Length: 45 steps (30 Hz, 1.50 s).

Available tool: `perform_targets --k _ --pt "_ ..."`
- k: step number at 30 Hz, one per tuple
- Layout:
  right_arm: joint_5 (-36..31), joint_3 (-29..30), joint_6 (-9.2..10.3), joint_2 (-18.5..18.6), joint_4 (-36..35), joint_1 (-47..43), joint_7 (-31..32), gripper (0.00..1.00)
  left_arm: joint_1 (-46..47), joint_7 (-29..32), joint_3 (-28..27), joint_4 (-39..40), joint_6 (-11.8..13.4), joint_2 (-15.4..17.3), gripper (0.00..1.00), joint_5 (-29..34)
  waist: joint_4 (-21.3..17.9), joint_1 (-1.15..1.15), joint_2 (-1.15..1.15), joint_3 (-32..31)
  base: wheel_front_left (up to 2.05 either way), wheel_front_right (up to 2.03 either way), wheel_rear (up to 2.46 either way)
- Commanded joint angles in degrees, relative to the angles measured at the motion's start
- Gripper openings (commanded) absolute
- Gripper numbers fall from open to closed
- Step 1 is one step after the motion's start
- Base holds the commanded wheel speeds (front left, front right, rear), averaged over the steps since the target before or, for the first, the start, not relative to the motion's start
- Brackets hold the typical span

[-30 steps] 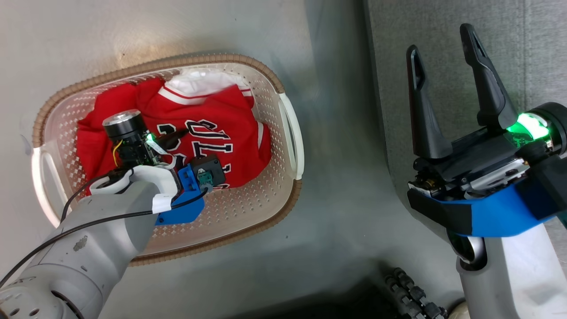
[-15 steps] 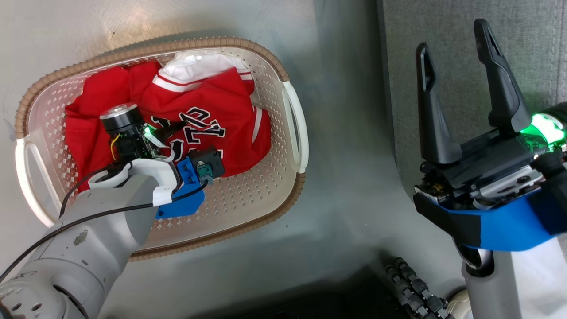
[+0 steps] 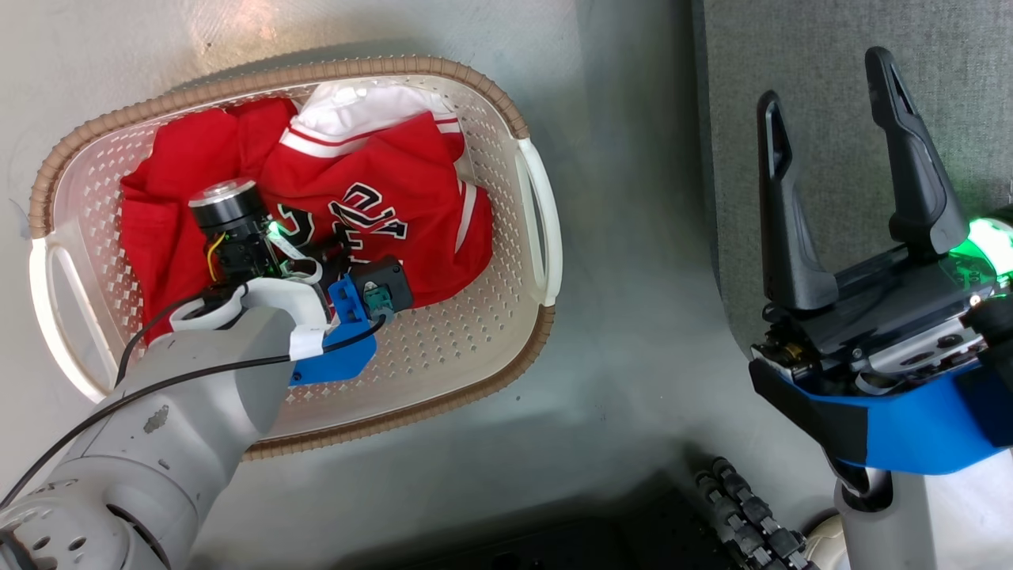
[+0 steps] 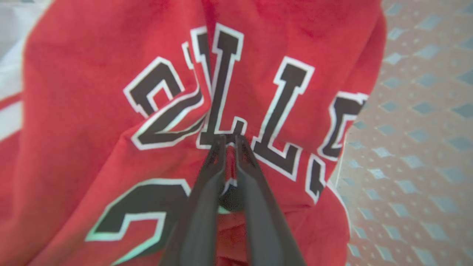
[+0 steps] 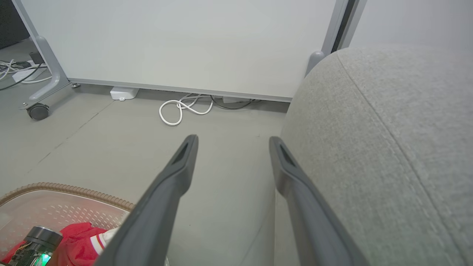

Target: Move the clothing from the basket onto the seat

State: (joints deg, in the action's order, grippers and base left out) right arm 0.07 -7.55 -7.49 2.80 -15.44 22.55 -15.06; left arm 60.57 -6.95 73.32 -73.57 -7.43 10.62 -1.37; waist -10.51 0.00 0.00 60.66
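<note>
In basket [image 3: 522, 127]: clothing [image 3: 396, 182] all inside, none on seat [image 3: 950, 47]. Left hand [image 4: 229, 142]: fingers nearly together, pinching fold of lettered red fabric. Right hand [image 3: 825, 77]: spread wide, empty, near seat edge. Remaining: lift, carry, release.

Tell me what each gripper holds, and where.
Left gripper pinches the lettered jersey by a fold in its black lettering; right gripper is open, holding nothing.

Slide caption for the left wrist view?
Left claw pinching a fold of the lettered red jersey in the perforated basket.
</note>
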Motion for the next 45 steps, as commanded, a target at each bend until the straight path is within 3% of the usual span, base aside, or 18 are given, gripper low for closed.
perform_targets --k 1,21,40,41,42,45 --pt "-0.3 0.1 -0.01 0.2 -0.3 -0.5 -0.2 1.00 1.1 0.3 0.2 -0.1 0.0 -0.1 0.00 0.5 0.1 0.00 0.00 0.0 0.00 0.00 0.00" --pt "1.1 0.4 -0.01 0.2 1.0 2.1 -0.2 1.00 2.2 -5.7 0.2 -0.1 0.0 -1.9 0.00 -1.9 2.3 0.00 0.00 -3.0 0.00 0.00 0.00" --pt "1.2 0.9 -0.01 0.2 6.6 0.2 -0.2 1.00 -6.1 -8.3 0.1 5.0 0.0 -4.9 0.00 -11.6 7.7 0.00 0.00 -16.3 0.00 0.00 0.00" --pt "1.1 0.7 -0.01 0.2 6.8 0.2 -0.2 1.00 -6.4 -8.3 0.1 5.3 0.0 -5.0 0.60 -12.3 7.7 0.00 0.00 -16.6 0.00 0.00 0.00" --pt "1.1 0.5 -0.01 0.2 7.0 0.1 -0.2 1.00 -6.8 -8.3 0.1 5.4 0.0 -4.9 1.00 -12.8 7.7 0.00 0.00 -16.9 0.00 0.00 0.00" --pt "0.8 0.1 -0.01 0.2 7.4 0.1 -0.2 1.00 -7.3 -8.3 0.2 6.6 0.0 -4.8 1.00 -14.2 7.7 0.00 0.00 -17.8 0.00 0.00 0.00"
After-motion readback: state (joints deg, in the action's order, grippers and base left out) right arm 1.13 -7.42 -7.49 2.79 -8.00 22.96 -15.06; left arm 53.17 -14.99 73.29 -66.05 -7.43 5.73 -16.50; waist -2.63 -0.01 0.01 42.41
